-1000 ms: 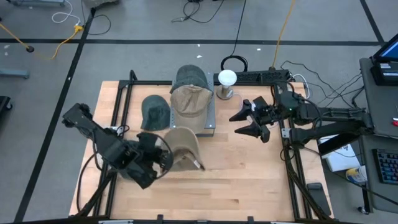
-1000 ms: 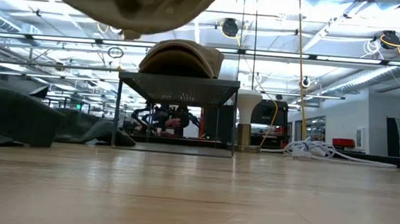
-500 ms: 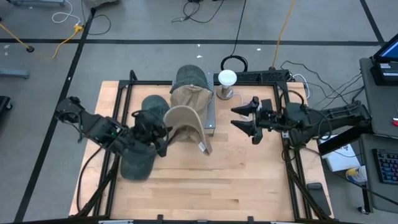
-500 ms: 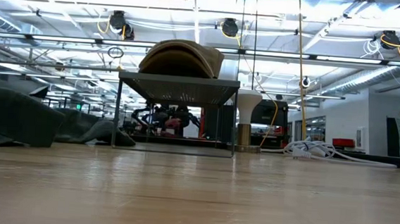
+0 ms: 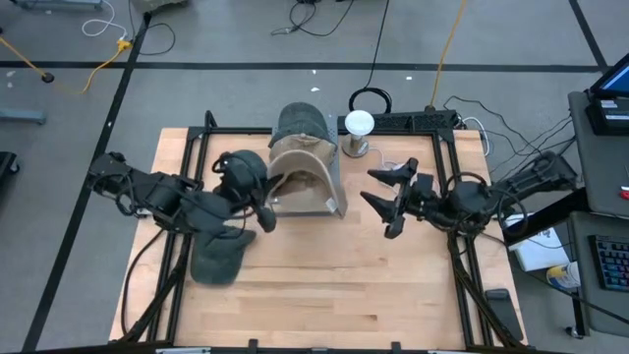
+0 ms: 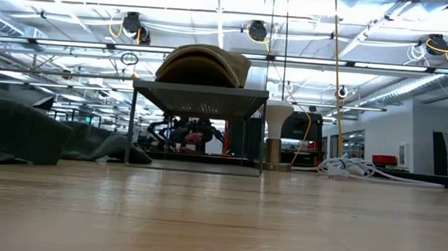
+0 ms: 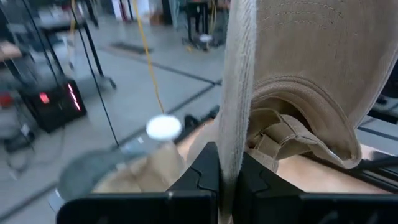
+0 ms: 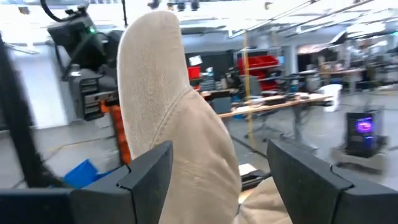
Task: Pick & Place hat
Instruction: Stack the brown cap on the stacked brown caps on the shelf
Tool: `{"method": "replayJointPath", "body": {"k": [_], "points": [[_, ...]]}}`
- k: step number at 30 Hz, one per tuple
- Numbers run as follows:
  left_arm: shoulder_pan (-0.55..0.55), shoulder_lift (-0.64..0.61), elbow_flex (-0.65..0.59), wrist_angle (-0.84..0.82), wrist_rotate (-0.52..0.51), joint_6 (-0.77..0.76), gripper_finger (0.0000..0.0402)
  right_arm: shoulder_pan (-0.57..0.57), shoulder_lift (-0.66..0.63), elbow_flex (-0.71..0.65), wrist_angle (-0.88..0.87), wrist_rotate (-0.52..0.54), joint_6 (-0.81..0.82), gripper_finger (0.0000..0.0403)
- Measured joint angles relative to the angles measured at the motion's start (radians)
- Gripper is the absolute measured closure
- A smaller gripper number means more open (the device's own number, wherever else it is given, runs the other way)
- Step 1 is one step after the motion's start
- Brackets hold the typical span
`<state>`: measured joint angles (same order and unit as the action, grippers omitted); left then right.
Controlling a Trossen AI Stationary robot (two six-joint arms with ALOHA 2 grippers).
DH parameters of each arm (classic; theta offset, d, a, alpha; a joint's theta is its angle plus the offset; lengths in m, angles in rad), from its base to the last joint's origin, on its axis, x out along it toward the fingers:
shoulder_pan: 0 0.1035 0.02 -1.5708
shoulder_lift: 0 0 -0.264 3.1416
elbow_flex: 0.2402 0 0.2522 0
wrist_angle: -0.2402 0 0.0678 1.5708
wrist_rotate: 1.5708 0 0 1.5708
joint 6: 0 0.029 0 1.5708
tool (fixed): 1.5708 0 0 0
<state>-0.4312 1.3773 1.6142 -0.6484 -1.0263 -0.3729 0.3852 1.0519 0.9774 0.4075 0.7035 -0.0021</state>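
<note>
Transport step is in hand: left hand [image 5: 263,197] grips the brim of a tan hat [image 5: 307,187], carried above the rack [image 5: 337,184] at the tabletop's [image 5: 344,285] far side. Right hand [image 5: 388,202] waits nearby, fingers wide. Next, lowering onto the stacked hats [image 5: 300,147] needs careful alignment.

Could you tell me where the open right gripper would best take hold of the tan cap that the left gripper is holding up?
Probably the crown's free side. The left gripper is shut on the brim of the tan cap, so the cap hangs edge-on with its rounded crown toward the right gripper. Coming in from the right arm's side, open fingers could straddle the crown's fabric edge, well clear of the left fingers.
</note>
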Motion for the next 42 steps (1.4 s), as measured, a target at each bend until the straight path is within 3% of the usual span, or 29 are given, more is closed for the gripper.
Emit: {"method": "replayJointPath", "body": {"k": [6, 10, 19, 31, 42], "points": [[0.0, 0.0, 0.0, 0.176, -0.051, 0.281, 0.0393, 0.057, 0.091, 0.168, -0.039, 0.134, -0.242, 0.0149], [0.0, 0.01, 0.0, 0.309, -0.141, 0.412, 0.0393, 0.077, 0.155, 0.289, -0.077, 0.212, -0.384, 0.0149], [0.0, 0.01, 0.0, 0.574, -0.34, 0.651, 0.0393, 0.096, 0.249, 0.466, -0.087, 0.212, -0.518, 0.0149], [-0.004, 0.052, 0.0, 0.662, -0.353, 0.773, 0.0393, 0.029, 0.318, 0.507, -0.064, 0.209, -0.561, 0.0149], [-0.02, 0.07, 0.0, 0.676, -0.284, 0.803, 0.0393, 0.0, 0.387, 0.507, -0.014, 0.212, -0.561, 0.0159]]}}
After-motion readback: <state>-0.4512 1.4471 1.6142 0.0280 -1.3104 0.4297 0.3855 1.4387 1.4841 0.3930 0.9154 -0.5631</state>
